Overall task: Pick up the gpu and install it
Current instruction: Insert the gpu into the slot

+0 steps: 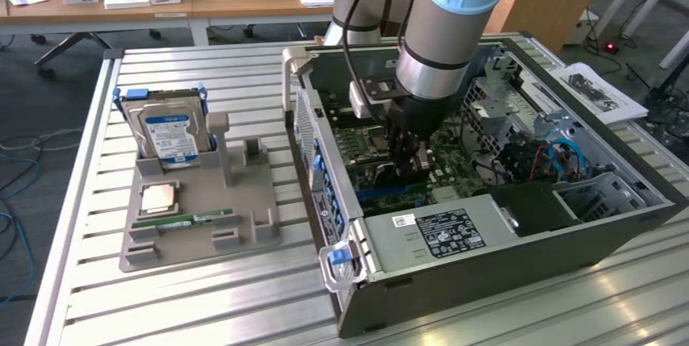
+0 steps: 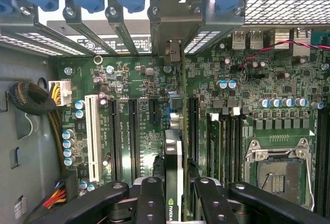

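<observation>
Tool inside the open computer case, fingers clamped on both faces of the gpu. Card held on edge over the motherboard, bracket end toward the rear slot covers, presumably to line its connector edge with a slot. Case lies on its side on the slatted metal bench, with a grey parts holder and hard drive beside it. Wooden desks behind.

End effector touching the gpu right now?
Touching. The wrist view shows the end effector with fingers clamped on both faces of the gpu, which is seen edge-on above the motherboard.
</observation>
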`<state>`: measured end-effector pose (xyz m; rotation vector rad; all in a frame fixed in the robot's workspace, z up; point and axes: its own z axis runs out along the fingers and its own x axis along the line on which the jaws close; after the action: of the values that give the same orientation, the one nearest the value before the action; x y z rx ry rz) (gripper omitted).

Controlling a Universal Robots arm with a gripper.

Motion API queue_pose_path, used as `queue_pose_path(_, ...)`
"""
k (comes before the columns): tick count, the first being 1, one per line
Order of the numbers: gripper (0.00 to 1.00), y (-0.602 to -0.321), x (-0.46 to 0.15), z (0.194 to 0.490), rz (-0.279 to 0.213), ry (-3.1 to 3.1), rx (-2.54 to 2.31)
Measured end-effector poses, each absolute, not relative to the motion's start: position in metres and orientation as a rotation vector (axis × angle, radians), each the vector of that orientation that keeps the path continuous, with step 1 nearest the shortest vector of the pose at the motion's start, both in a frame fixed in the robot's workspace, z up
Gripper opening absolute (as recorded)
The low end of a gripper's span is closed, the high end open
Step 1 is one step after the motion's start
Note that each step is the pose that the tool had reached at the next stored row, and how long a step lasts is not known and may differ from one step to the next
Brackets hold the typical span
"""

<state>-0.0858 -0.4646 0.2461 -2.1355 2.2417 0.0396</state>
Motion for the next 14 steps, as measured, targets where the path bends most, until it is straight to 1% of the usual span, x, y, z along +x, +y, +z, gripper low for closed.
queue_pose_path(14,0.27,-0.4645,-0.0858,0.2468,0.039,2.248,-2.128)
